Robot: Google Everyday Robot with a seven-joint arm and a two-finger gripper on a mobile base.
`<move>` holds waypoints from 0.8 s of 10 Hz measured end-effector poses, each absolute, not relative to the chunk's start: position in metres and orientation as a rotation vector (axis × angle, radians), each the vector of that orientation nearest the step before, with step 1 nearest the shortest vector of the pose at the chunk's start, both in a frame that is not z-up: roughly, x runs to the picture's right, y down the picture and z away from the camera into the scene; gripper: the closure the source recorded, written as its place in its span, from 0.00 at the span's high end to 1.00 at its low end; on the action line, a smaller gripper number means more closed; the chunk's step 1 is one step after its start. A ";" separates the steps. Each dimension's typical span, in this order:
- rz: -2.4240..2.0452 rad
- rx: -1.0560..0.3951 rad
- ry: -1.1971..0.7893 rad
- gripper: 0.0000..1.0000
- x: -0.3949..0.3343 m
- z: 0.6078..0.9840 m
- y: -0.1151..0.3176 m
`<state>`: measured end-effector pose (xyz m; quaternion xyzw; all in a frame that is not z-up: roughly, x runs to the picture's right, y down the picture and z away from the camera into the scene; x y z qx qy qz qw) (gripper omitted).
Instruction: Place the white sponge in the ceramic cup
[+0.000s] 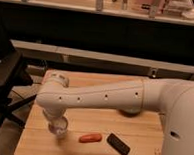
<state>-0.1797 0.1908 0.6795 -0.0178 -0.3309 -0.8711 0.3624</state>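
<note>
Tool (pixel 58 127) hangs low over the front left part of the wooden counter (pixel 137 131), its pale lower end close to the surface; whether it is spread or pressed together cannot be told. The white arm (pixel 104 96) reaches in from the robot's bulky body at the right edge, runs leftward across the counter, then bends sharply at a rounded joint (pixel 54 84) and drops straight down to the tool. The white sponge cannot be told apart from the tool's pale tip. Just to the right of the tool lies a small orange object (pixel 90 138), and beside that a flat black object (pixel 118 144), set at a slant. A rounded shadowed shape (pixel 130 112) peeks out under the forearm; whether it is the cup is unclear. A dark chair (pixel 4 78) stands left of the counter.
</note>
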 end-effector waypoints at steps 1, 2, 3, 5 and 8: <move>-2.244 -0.038 -0.859 0.78 -0.180 0.679 0.191; -2.247 -0.025 -0.871 0.80 -0.182 0.678 0.191; -2.251 -0.015 -0.878 0.80 -0.185 0.676 0.192; -2.252 -0.003 -0.878 0.80 -0.184 0.674 0.192; -2.258 -0.006 -0.866 0.59 -0.181 0.672 0.189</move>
